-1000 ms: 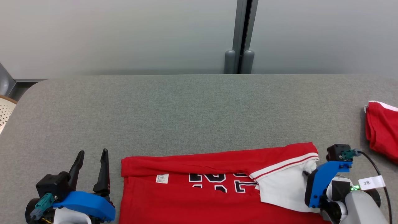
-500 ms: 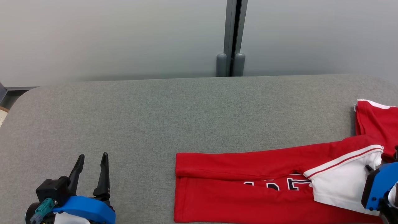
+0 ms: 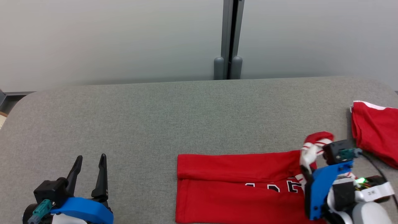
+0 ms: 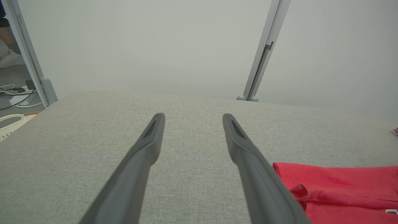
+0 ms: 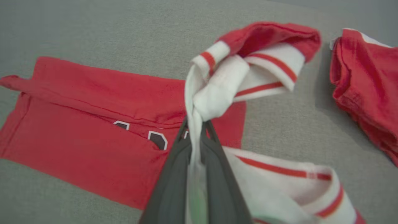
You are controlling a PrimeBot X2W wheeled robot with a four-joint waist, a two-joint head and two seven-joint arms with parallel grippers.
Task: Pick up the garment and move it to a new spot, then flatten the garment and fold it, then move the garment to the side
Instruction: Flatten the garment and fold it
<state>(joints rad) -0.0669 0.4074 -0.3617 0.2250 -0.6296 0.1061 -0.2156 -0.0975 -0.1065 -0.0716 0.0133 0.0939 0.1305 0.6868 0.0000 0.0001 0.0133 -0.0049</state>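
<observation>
grey felt table carries our red shirt, half folded near the front edge. our right claw pinches its white sleeve, lifted; our left claw hangs spread, well apart. we judge the fold underway; next, lay the sleeve across the body.

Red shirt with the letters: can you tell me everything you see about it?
The red shirt looks like soft cotton, folded into a long strip flat on the grey table. Black letters edged in white peek from under the fold. Its white sleeve with red stripes is bunched up off the table, pinched in the shut right pincer.
</observation>
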